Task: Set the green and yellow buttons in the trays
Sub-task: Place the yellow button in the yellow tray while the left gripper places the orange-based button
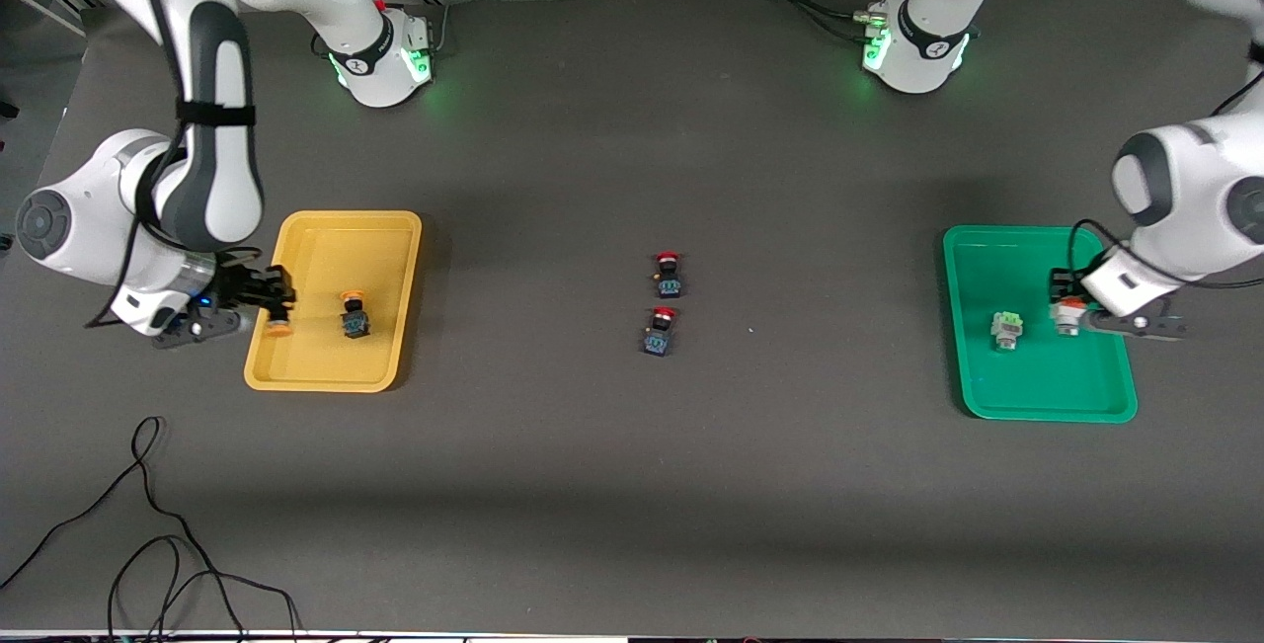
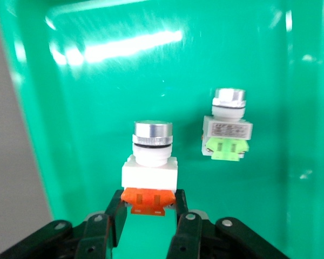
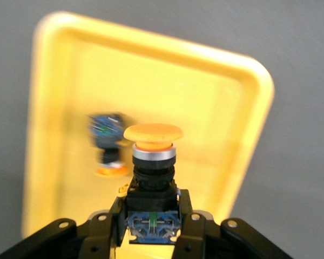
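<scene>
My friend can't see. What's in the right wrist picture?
The right claw grips a yellow button by its dark body, cap up, over the yellow tray. A second yellow button lies in the tray, blurry, on a gray table.

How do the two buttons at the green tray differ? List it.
1. The silver-capped button is clamped in the left gripper over the green tray; the green-based button lies loose in that tray.
2. The held button's base is orange; the loose button's base is light green.
Both have round silver caps on white bodies.
</scene>
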